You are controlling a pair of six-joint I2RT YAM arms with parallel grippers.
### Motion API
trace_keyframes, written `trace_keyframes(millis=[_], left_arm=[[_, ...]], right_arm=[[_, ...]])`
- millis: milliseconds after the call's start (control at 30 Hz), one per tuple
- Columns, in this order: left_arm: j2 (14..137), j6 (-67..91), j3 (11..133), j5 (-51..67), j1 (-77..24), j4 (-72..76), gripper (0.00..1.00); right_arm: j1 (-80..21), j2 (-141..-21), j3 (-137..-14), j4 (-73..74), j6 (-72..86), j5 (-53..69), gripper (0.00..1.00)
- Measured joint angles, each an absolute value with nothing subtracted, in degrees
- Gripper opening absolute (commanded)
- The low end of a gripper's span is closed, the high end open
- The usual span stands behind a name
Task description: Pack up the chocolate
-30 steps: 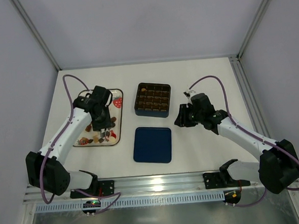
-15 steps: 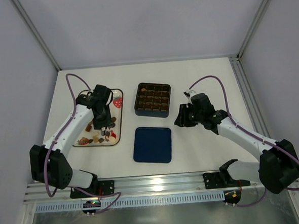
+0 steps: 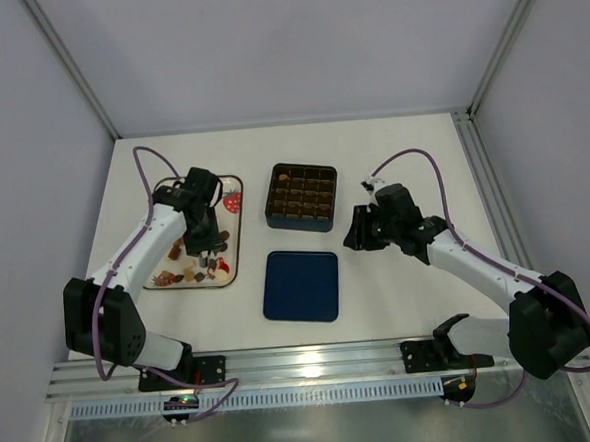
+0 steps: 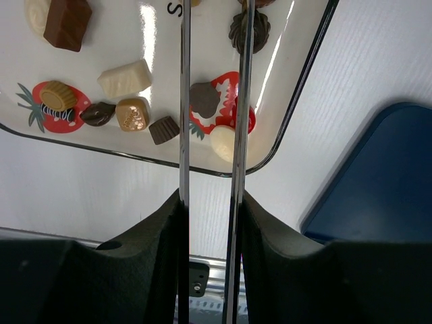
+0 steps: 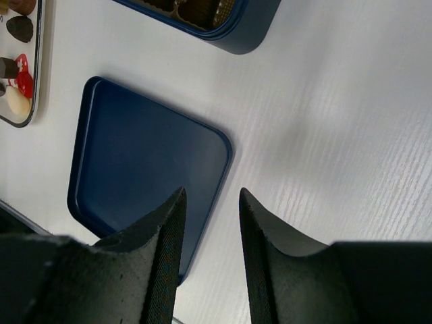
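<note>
Several small chocolates lie on a white tray [image 3: 234,237] with red strawberry prints: a tan one [image 4: 131,113], a white one [image 4: 123,77], a small dark one [image 4: 164,129] and others. My left gripper [image 3: 202,237] [image 4: 210,197] is shut on metal tongs [image 4: 183,101]. The two blades stand apart above the tray, and a dark brown chocolate [image 4: 204,96] shows between them. I cannot tell whether the tips, which are out of frame, grip anything. My right gripper [image 3: 354,232] [image 5: 210,196] is open and empty, hovering over the table beside the lid.
The dark-blue box [image 3: 300,196] with a brown grid insert stands behind the flat dark-blue lid [image 3: 301,286], which also shows in the right wrist view [image 5: 142,155]. The tray's rim [image 4: 297,101] is near the lid's left edge. Walls enclose the table.
My left arm's elbow and lower links have swung a little right while the gripper with the tongs stays over the tray. My right arm has not moved.
</note>
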State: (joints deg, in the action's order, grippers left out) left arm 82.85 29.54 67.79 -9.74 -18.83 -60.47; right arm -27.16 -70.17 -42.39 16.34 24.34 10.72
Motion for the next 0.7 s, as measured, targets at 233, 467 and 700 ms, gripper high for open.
trace_keyframes(millis=[233,467,700], left_arm=[[83.44,29.30,67.53,-9.39,-18.39,-59.81,0.27],[83.44,29.23,67.59,-9.19,-18.35,-60.16,0.18],[83.20,29.04,71.22,-8.21,-18.35,-62.96,0.17]], right_arm=[[-27.16,-70.43,-42.39,16.21,24.36,10.74,0.39],[-27.16,-70.54,-42.39,16.05,24.36,10.74,0.39],[-27.16,-70.54,-42.39,15.88,24.36,10.72,0.39]])
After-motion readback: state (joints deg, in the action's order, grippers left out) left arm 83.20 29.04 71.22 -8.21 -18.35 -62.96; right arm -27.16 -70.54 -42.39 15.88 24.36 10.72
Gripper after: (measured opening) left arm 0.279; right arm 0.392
